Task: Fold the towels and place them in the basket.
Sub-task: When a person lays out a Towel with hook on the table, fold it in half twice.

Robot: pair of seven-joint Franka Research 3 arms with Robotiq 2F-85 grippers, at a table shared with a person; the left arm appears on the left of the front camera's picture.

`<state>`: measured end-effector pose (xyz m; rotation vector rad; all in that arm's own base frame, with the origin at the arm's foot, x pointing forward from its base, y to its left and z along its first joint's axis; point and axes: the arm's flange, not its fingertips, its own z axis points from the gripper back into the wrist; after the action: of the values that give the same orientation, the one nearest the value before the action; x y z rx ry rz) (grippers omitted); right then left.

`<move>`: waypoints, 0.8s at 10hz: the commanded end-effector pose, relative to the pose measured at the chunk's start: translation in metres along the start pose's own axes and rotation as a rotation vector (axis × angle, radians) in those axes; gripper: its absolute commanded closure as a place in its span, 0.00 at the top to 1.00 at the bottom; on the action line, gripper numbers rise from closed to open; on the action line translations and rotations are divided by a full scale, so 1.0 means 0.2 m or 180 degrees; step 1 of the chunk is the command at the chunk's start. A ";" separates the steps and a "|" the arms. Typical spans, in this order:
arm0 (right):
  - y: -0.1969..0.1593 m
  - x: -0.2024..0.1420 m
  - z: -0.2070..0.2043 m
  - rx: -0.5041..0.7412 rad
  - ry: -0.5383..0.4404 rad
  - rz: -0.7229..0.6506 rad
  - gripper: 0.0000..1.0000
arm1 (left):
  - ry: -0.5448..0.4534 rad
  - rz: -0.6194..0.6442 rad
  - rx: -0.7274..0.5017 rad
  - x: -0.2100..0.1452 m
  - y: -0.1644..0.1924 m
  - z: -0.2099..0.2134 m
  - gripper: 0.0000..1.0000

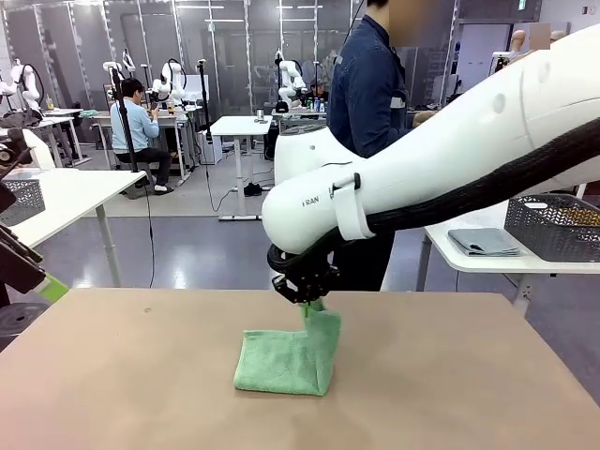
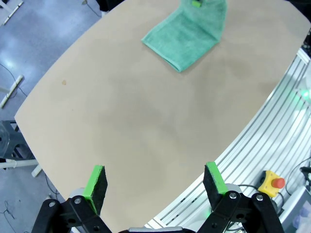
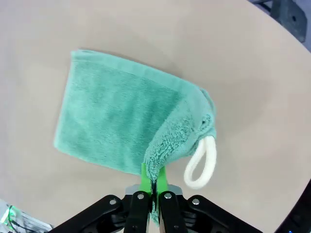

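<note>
The mint green towel point(image 3: 121, 126) lies folded directly under my right gripper point(image 3: 153, 187), most of it flat on the tabletop point(image 1: 141, 375). One corner is pulled up off the surface. My right gripper's green pads are pressed together on that raised corner, with terry cloth bunched on both sides of them. The white loop tag point(image 3: 200, 165) dangles just beside the fingers (on the right in my right wrist view).

The tabletop is plain tan and matte, and bare around the towel. Past its rim, near my left gripper point(image 2: 154, 171), run aluminium rails and a yellow box with a red button point(image 2: 272, 183). Across the tabletop from my right gripper a person in a dark blue jacket point(image 1: 370, 84) stands close to the far edge. Behind them is a grey-floored workroom with white tables, one carrying a dark mesh basket point(image 1: 553, 225).

My right arm reaches in from my right side across the middle, wrist turned straight down, a black cable sleeve running along it. My left gripper hovers over the near rim of the tabletop, jaws spread wide with nothing between them. The towel is well ahead of it.
</note>
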<state>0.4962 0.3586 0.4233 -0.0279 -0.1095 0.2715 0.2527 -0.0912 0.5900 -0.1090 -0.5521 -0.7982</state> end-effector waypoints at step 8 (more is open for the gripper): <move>0.33 0.19 -0.23 0.0220 0.0198 -0.0061 0.00 | 0.0015 -0.0007 0.0049 0.00 0.01 -0.01 1.00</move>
<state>0.5166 0.4264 0.3786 0.0398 -0.0475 0.2920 0.2527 -0.0912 0.5900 -0.1091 -0.5521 -0.7983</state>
